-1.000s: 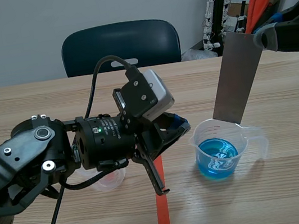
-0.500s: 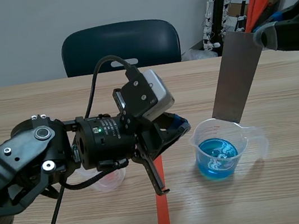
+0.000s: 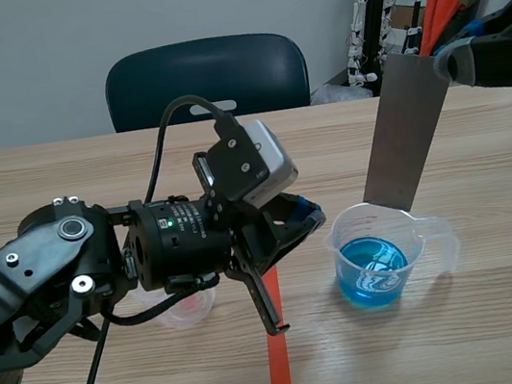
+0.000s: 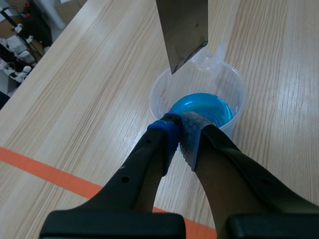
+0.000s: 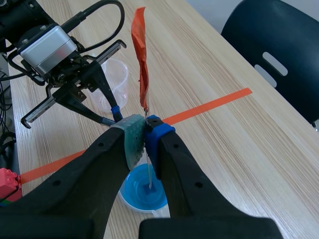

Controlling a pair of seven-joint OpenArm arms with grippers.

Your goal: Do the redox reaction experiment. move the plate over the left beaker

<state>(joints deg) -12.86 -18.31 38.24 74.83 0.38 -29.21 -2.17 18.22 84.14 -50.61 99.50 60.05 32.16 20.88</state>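
Nothing moved: right gripper (image 5: 144, 130) pinches the grey metal plate (image 3: 407, 129) over the blue-filled clear plastic beaker (image 3: 378, 255). Left gripper (image 4: 180, 130), at the beaker's nine o'clock, is closed empty. The carry leftward looks unstarted.

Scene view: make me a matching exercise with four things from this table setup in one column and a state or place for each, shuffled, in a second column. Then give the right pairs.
Things
1. plate
2. right beaker
3. left beaker
4. left gripper

States or places
A. shut on nothing
B. holds blue liquid
C. clamped upright in the right gripper
D. partly hidden behind the left arm

Pairs: 1-C, 2-B, 3-D, 4-A
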